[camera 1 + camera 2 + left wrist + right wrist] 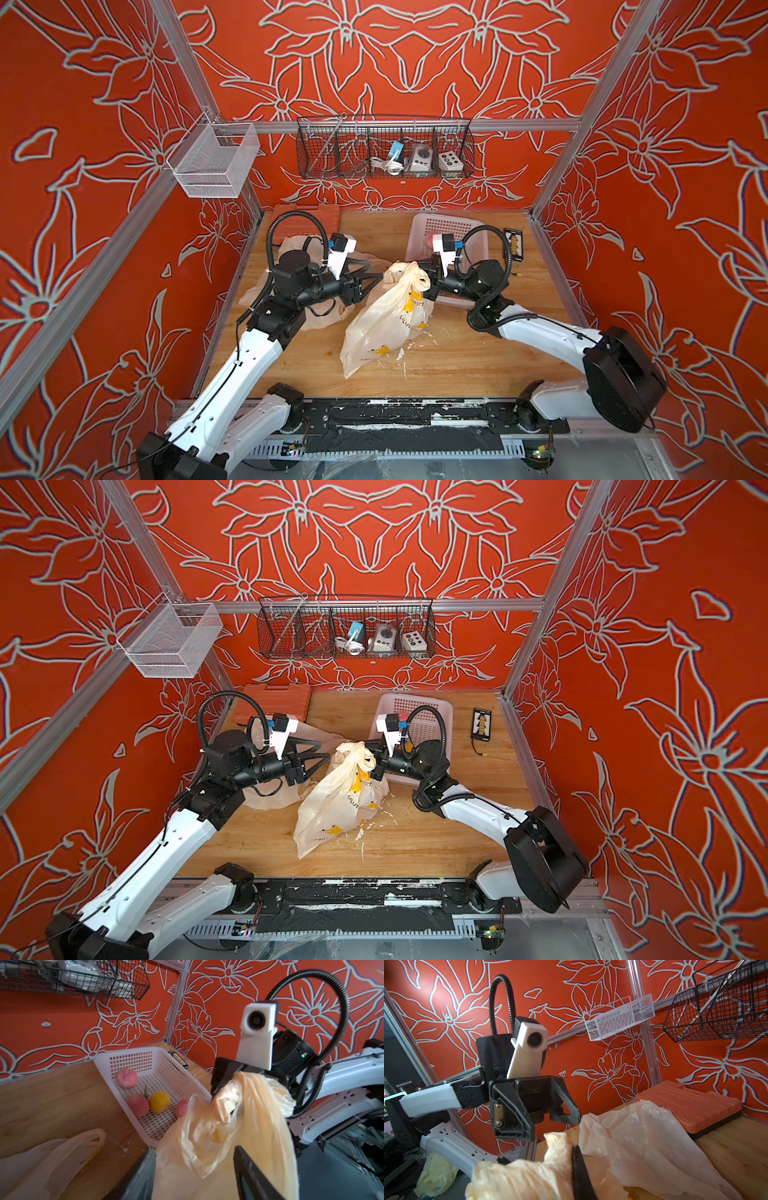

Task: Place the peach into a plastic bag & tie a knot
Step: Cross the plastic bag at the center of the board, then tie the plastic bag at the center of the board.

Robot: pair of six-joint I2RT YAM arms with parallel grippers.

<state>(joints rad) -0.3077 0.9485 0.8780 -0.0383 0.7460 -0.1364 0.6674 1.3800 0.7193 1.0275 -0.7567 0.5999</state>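
A cream plastic bag (386,328) with yellow print stands mid-table in both top views, also (336,808). Its gathered top is lifted by my right gripper (428,282), which is shut on it; in the right wrist view the bunched film (519,1178) lies against one dark finger (578,1167). My left gripper (374,277) is open just left of the bag's top, and in the left wrist view bag film (249,1126) hangs between the spread fingers (245,1167). Pink peaches (126,1078) (138,1105) lie in the white basket (99,1059). Whether a peach is in the bag is hidden.
A yellow fruit (159,1102) is also in the basket, which sits at the back right (419,232). Other loose bags (291,249) lie under the left arm. An orange case (307,212) is at the back left and a small black device (514,245) by the right wall. Wire baskets (384,149) hang above.
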